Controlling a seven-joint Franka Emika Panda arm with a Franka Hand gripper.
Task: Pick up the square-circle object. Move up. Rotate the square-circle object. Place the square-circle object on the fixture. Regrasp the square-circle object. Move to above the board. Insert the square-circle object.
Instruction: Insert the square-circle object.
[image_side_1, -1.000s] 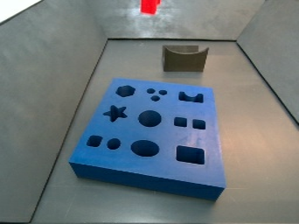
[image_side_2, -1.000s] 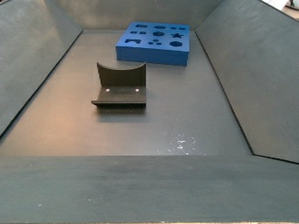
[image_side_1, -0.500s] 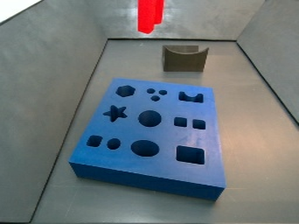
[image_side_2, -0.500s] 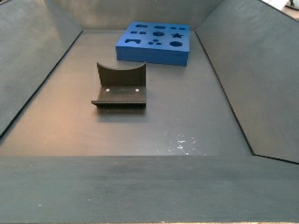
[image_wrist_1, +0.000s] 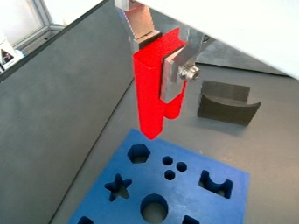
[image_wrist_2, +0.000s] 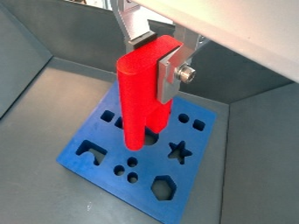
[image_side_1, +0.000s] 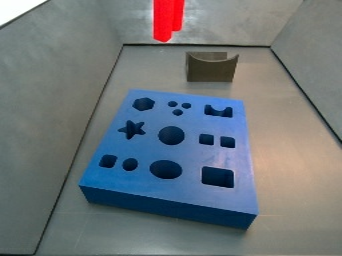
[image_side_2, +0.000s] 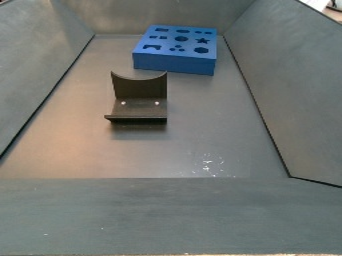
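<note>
In both wrist views the two-finger gripper sits closest to the lens, its flat silver fingers closed against a long bright red block, the square-circle object. The block hangs upright from the closed jaws, its lower end free in the air and well clear of the surface below.

Beneath it lies the thick blue rectangular board, flat on the grey floor, its top pierced with a star, round holes, a hexagon and square notches. In a wrist view the red block's lower end appears over the board's edge region near the hexagon hole, though its height above cannot be judged.

In a side view the board fills the near and middle part of the floor, and the small dark grey-olive fixture with a curved dip in its top stands beyond it near the far edge, well apart from the board. The red block shows high near the middle, above the floor.

In the opposite side view the fixture stands mid-floor and the board lies towards the far edge; the gripper is out of frame there.
</note>
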